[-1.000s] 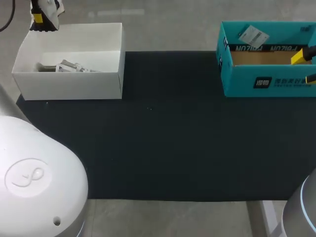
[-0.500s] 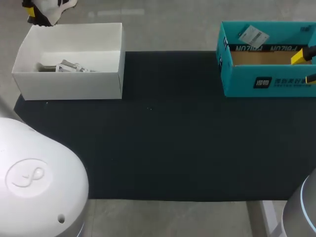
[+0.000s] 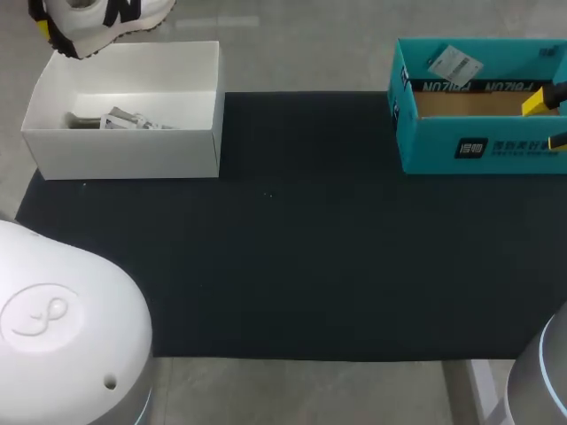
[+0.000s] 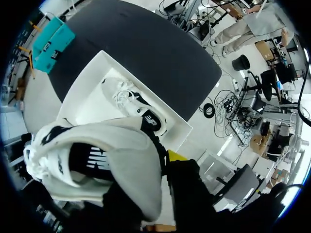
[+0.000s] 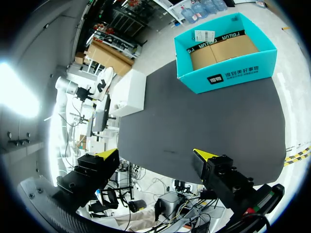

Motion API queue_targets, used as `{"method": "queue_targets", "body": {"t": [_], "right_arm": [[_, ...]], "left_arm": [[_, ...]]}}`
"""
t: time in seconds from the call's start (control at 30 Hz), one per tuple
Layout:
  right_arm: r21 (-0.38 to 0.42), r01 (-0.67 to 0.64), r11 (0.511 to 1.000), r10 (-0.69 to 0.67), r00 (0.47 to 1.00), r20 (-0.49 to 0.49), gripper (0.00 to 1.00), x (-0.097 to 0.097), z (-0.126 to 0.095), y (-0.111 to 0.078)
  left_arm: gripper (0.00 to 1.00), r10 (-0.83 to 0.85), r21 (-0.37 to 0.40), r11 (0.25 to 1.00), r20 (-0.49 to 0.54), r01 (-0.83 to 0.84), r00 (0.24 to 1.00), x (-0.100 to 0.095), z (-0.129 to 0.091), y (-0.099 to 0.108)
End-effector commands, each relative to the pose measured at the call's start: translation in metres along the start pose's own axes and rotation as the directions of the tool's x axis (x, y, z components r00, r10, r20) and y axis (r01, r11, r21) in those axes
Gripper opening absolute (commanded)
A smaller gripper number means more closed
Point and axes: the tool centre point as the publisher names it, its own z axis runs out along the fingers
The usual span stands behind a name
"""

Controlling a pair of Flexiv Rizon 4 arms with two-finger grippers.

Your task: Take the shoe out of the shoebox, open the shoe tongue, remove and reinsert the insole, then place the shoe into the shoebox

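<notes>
A black rectangular cloth mat covers the middle of the table. At its 2 o'clock corner stands an open teal cardboard box, straddling the mat's far edge, with its long front wall facing 6 o'clock. That wall carries a small black square mark and dark print. Inside, a plain brown cardboard floor shows, and a black printed strip runs along the inner wall at 12 o'clock. A white paper label lies tilted against that wall, toward the box's 11 o'clock. Two tiny pale specks dot the mat, one near its centre and one at 9 o'clock
</notes>
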Motion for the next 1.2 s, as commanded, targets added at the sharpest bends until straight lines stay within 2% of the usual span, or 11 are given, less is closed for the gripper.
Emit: {"method": "queue_targets", "body": {"t": [0.03,0.53,0.6,0.87,1.2], "right_arm": [[-0.001,-0.001,1.000,0.001,1.000,0.003,1.00,0.000,0.001,-0.001],[-0.001,-0.001,1.000,0.001,1.000,0.003,1.00,0.000,0.001,-0.001],[-0.001,-0.001,1.000,0.001,1.000,0.003,1.00,0.000,0.001,-0.001],[-0.001,-0.001,1.000,0.001,1.000,0.003,1.00,0.000,0.001,-0.001],[-0.001,-0.001,1.000,0.001,1.000,0.003,1.00,0.000,0.001,-0.001]], "left_arm": [[0.00,0.570,-0.192,0.809,0.022,-0.556,0.821,0.007,0.001,-0.007],[0.00,0.570,-0.192,0.809,0.022,-0.556,0.821,0.007,0.001,-0.007],[0.00,0.569,-0.175,0.809,-0.005,-0.561,0.822,0.004,0.002,-0.006],[0.00,0.476,-0.177,0.860,-0.064,-0.479,0.877,-0.008,0.008,0.011],[0.00,0.477,-0.216,0.845,-0.109,-0.489,0.872,-0.030,0.026,0.041]]}}
